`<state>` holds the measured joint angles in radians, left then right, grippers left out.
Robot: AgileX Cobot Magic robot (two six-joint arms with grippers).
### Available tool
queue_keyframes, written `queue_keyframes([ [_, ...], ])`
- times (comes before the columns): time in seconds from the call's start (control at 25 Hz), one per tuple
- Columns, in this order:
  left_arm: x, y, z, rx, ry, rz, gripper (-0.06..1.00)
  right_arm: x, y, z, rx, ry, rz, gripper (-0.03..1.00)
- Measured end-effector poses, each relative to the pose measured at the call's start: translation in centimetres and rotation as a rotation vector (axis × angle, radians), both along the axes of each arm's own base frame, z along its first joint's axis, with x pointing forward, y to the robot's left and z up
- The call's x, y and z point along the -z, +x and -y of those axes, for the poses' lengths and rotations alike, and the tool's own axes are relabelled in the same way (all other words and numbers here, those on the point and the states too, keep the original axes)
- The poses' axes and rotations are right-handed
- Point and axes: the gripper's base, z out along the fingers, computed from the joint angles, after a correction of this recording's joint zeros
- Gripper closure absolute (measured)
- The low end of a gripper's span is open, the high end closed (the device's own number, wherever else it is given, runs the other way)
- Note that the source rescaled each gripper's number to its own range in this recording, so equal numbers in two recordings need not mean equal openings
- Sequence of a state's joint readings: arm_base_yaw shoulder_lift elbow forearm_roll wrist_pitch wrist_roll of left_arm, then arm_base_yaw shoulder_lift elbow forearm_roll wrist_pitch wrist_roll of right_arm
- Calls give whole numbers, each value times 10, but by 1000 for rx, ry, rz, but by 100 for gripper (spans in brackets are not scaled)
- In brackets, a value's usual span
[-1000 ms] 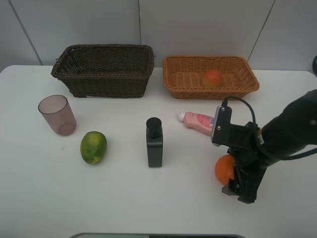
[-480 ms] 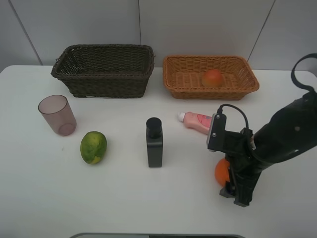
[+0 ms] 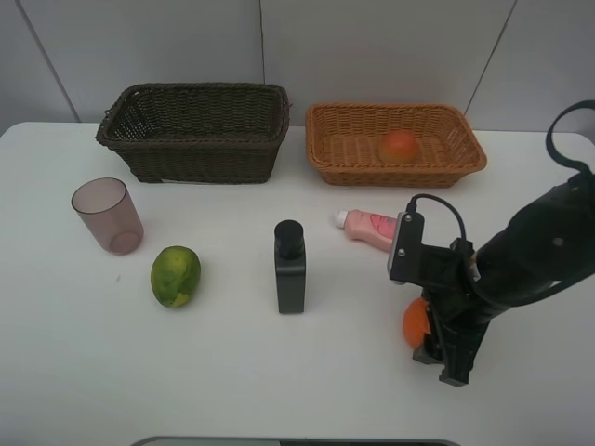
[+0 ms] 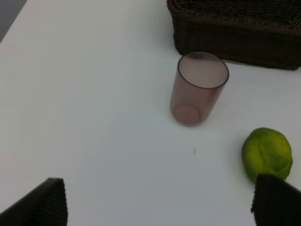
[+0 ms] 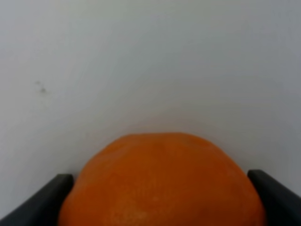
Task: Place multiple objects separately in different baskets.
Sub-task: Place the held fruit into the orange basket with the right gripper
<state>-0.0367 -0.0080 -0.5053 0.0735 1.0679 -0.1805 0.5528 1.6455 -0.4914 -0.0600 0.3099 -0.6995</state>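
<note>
**One orange gripped, four items loose on the table**

High camera: the dark brown basket [image 3: 195, 90] and the light tan basket [image 3: 400, 172] stand side by side at the back of the white table [image 3: 232, 372]. A peach-like fruit [image 3: 398, 146] lies in the tan one. In front of them, from left to right, are the upright mauve cup [image 3: 108, 216], the green-yellow fruit [image 3: 176, 275], the standing black bottle [image 3: 290, 269] and the pink bottle [image 3: 370, 226], which lies on its side. The right gripper [image 3: 429, 348] is down at the table, with the orange [image 3: 416, 321] partly hidden behind it.

Left wrist camera: the left gripper [image 4: 162, 202] hangs above the table with its fingertips spread wide and nothing between them. The cup and the green-yellow fruit are ahead, and the dark basket is beyond them.

Right wrist camera: the orange fills the space between the dark fingers [image 5: 42, 202], which sit against both its flanks, clamped on it.
</note>
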Motion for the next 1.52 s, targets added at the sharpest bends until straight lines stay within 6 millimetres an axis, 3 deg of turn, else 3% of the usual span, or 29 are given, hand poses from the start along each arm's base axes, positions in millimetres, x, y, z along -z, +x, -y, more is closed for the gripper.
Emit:
queue_keyframes([
  [0.44, 0, 0, 0, 0, 0, 0, -6, -4, 4, -4, 41, 19, -11, 33],
  [0.76, 0, 0, 0, 0, 0, 0, -6, -43, 29, -26, 270, 62, -130, 33],
  [1.16, 0, 0, 0, 0, 0, 0, -6, -116, 95, -40, 785, 234, 31, 33],
  [1.28, 0, 0, 0, 0, 0, 0, -6, -127, 118, -34, 886, 277, 72, 33],
  [1.52, 0, 0, 0, 0, 0, 0, -6, -129, 165, -17, 1027, 293, 125, 33],
])
